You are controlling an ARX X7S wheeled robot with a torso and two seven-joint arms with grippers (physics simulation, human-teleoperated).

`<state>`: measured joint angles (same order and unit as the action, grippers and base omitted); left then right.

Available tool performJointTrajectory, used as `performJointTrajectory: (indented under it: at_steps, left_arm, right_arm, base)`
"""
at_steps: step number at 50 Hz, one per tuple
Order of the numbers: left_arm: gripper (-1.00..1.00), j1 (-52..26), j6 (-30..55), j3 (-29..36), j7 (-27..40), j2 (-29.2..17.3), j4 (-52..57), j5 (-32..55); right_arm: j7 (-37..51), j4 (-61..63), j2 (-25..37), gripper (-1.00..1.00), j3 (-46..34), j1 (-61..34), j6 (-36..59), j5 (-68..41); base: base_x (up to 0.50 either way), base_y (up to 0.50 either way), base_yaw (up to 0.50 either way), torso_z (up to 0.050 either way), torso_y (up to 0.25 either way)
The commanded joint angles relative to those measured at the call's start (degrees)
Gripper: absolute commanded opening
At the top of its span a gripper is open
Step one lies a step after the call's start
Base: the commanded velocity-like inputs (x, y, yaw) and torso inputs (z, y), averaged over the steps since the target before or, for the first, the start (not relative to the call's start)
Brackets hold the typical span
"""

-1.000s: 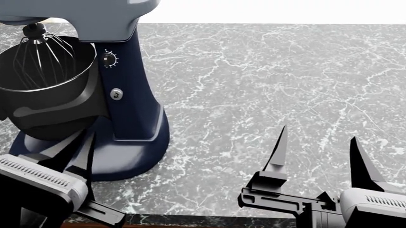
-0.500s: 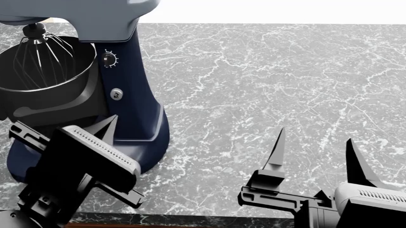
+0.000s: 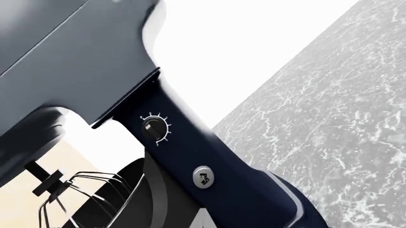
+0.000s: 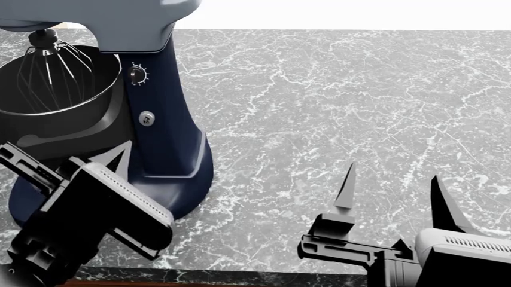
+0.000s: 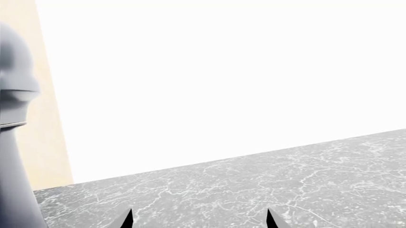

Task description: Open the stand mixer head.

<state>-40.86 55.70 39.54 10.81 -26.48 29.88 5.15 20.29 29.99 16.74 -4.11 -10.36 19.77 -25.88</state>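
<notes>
The stand mixer head [image 4: 104,24] is a grey-blue housing at the top left, lying level over the black bowl [image 4: 56,113], with its wire whisk [image 4: 49,63] inside the bowl. It also shows in the left wrist view [image 3: 76,61], above the navy column [image 3: 216,171] and its dial [image 3: 154,127]. My left gripper [image 4: 121,156] is shut and empty, its tip low down between the bowl and the column, well below the head. It shows as one point in the left wrist view [image 3: 203,222]. My right gripper [image 4: 393,188] is open and empty over the counter, far right of the mixer.
The grey marble counter [image 4: 335,95] runs right of the mixer, with its front edge just under both grippers. The mixer's flat navy base [image 4: 183,191] lies next to my left gripper. A round button [image 4: 147,118] sits on the column. A white wall stands behind.
My left gripper rose from the bottom left corner toward the mixer, then shifted slightly left, its tip now by the bowl. My right gripper has sunk a little toward the front edge.
</notes>
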Motion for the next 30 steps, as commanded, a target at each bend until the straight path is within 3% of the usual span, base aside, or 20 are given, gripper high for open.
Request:
performJointTrajectory:
  at_steps: [1,13,24,30]
  left_arm:
    - [-1.0,-1.5,-2.4,0.8,-2.2,0.4,3.1,-1.9]
    - [-1.0,-4.5,-2.4,1.2,-3.1,0.7,-1.1,-2.2]
    - [-1.0,-10.8,-1.2,8.1,-5.8,0.2,-9.5,-5.7]
    - [-1.0,-12.1,-1.9,8.0,-6.1,1.3,-12.2,-5.6]
  right_arm:
    - [-1.3,-0.8,-1.0,1.0,0.8,0.0,-0.2,1.1]
    - [-1.1,-0.8,-0.8,1.0,0.4,0.1,-0.5,1.1]
    - [-1.0,-1.1,-0.6,1.0,0.2,0.0,-0.6,0.9]
    - [-1.0,-1.0,-0.4,1.0,0.0,0.0,-0.5,0.7]
  base:
    - [0.0,0.0,0.0,0.0,0.0]
    - [0.0,0.0,0.0,0.0,0.0]
    - [0.0,0.0,0.0,0.0,0.0]
    - [0.0,0.0,0.0,0.0,0.0]
